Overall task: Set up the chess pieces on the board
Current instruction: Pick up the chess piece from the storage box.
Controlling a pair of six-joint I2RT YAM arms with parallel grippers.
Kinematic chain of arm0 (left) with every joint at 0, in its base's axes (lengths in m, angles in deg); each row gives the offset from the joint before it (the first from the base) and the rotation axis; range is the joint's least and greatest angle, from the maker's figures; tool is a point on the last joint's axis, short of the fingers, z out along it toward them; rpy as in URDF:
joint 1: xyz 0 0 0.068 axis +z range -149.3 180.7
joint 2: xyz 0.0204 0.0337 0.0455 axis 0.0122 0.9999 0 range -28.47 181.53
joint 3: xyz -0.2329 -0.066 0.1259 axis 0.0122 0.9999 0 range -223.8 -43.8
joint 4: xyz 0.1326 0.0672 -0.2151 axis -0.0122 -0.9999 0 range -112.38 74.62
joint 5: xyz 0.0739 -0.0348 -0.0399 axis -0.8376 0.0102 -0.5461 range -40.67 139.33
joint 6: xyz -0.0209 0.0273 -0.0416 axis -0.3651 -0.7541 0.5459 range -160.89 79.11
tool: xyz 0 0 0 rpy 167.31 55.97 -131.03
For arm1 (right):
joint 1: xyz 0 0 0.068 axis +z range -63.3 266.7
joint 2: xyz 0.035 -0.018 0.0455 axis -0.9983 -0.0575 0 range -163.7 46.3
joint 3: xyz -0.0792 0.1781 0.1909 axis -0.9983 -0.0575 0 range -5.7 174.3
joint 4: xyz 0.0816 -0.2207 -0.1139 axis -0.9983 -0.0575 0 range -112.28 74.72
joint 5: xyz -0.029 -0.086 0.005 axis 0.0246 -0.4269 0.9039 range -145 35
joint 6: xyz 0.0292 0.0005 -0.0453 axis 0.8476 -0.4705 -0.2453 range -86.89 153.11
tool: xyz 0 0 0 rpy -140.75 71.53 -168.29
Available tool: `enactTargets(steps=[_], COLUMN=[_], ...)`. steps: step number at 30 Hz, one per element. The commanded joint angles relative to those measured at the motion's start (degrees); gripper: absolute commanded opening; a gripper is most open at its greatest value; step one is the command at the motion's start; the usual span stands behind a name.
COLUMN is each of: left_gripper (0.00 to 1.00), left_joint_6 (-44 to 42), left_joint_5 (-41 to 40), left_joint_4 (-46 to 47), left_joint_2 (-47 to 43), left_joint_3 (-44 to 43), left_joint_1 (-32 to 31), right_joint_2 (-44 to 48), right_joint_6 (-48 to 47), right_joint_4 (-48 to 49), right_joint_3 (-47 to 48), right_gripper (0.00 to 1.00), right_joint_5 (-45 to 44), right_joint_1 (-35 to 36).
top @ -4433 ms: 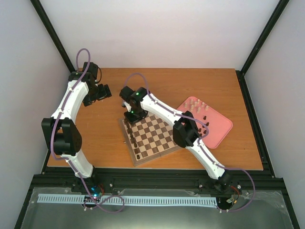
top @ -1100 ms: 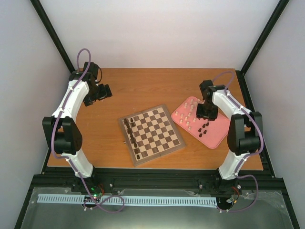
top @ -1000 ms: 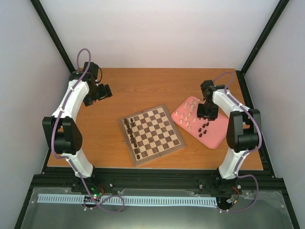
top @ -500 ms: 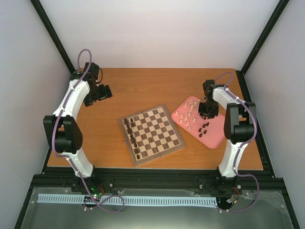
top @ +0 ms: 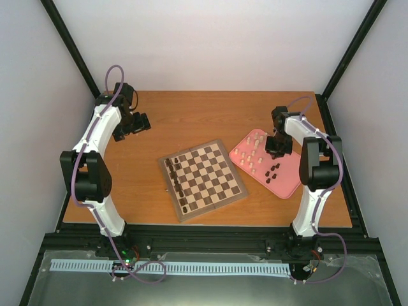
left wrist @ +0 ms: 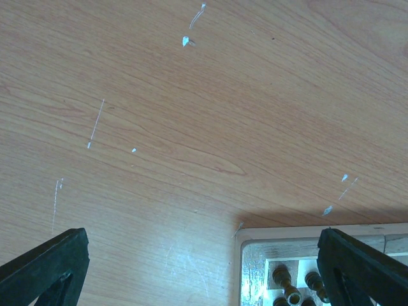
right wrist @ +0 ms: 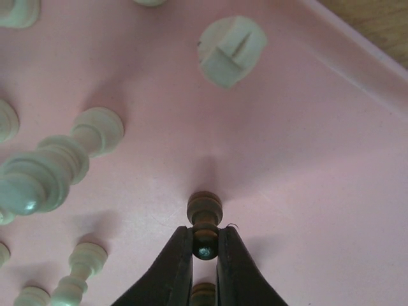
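1. Right gripper hangs low over the pink tray. Its fingers are pressed in on a dark brown piece, with the narrow part nipped between the tips and one rounded end poking out ahead of them.
2. Cannot tell whether that piece touches the tray floor or is just clear of it.
3. Cream pieces stand around the grip: one with a slotted top toward the tray's rim, several more off to the left.
4. From above, the tray lies just beside the right edge of the board. The cream pieces fill its far half, and a small cluster of dark pieces sits nearer the arms.
5. The board lies mid-bench, turned at an angle. A line of dark men stands along its left edge.
6. Left gripper hovers over the far-left part of the bench, well apart from the board.
7. Its fingers are spread wide with only bare wood and a corner of the board between them.
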Motion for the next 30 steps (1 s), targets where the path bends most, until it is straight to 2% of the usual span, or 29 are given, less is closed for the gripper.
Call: enactTargets(steps=[1, 10, 14, 17, 20, 25, 30], left_gripper=[1.00, 1.00, 1.00, 1.00, 1.00, 1.00, 1.00], left_joint_6=[-0.3, -0.4, -0.4, -0.3, -0.2, -0.2, -0.1], left_joint_5=[-0.7, -0.6, -0.8, -0.6, -0.7, -0.9, -1.0], left_joint_4=[-1.0, -0.6, -0.3, -0.1, -0.1, 0.0, 0.0], left_joint_2=[0.3, -0.7, -1.6, -2.1, -2.6, -3.4, -4.0], left_joint_3=[-2.3, -1.3, -0.4, -0.2, -0.1, 0.5, 1.1], left_joint_1=[-0.4, -0.4, -0.3, -0.3, -0.4, -0.4, -0.4], right_joint_2=[-0.9, 9.2, 14.3, 15.3, 13.3, 4.2, -6.2], right_joint_6=[0.2, 1.6, 2.5, 3.3, 4.3, 5.3, 4.1], right_joint_4=[0.2, -3.1, -6.3, -9.4, -12.1, -16.0, -16.7], right_joint_3=[1.1, 0.3, 1.7, 6.0, 11.9, 24.7, 34.0], right_gripper=[0.03, 0.03, 0.03, 0.03, 0.03, 0.03, 0.03], right_joint_5=[-0.2, -2.5, -4.0, -4.7, -6.0, -6.3, -2.9], right_joint_1=[-0.5, -0.2, 3.0, 8.4, 17.7, 31.6, 40.6])
